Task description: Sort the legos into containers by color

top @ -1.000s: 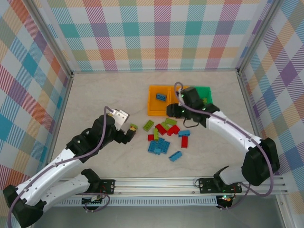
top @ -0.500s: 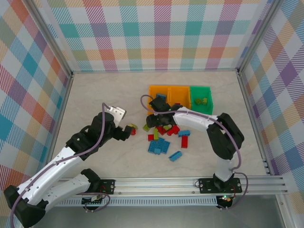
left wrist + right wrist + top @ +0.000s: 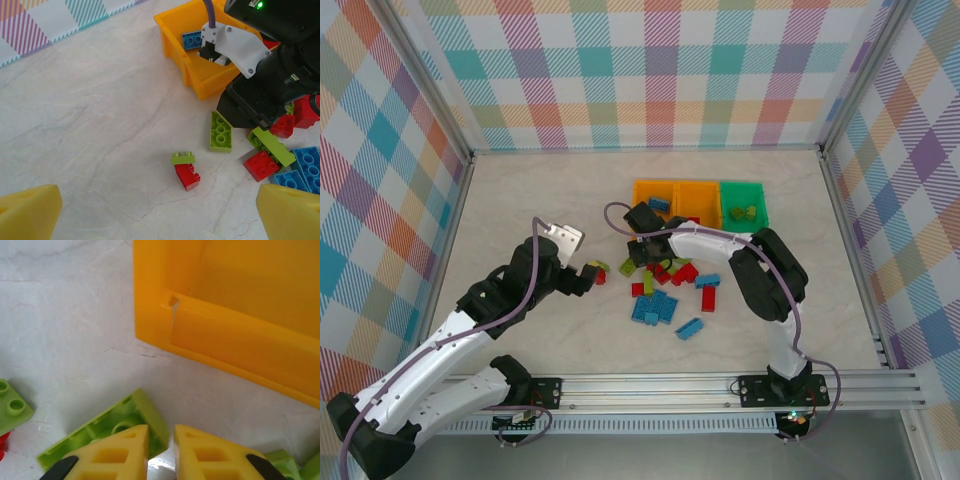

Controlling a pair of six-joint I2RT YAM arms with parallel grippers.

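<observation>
Left arm: extended toward 1 o'clock
Left gripper (image 3: 590,274): fingers spread wide
Right arm: elbow folded, extended toward 10 o'clock
Right gripper (image 3: 161,432): fingers nearly together, pointed down

My table (image 3: 520,200) was pale, with thin grey cracks in it. Three bins stood on it in a row at the far side, touching each other: the left orange bin (image 3: 650,185), the middle orange bin (image 3: 698,186) and the green bin (image 3: 742,186). In front of them lay a bunch of little bricks. Red bricks (image 3: 670,272) lay near the bins. Blue bricks (image 3: 655,308) lay packed together closer to me, with a lone blue brick (image 3: 689,328) just beside them. A long light-green brick (image 3: 220,131) lay flat, bumps down, near the left bin's corner. Off to the left, a small red brick (image 3: 187,176) and a small green brick (image 3: 182,158) touched.
</observation>
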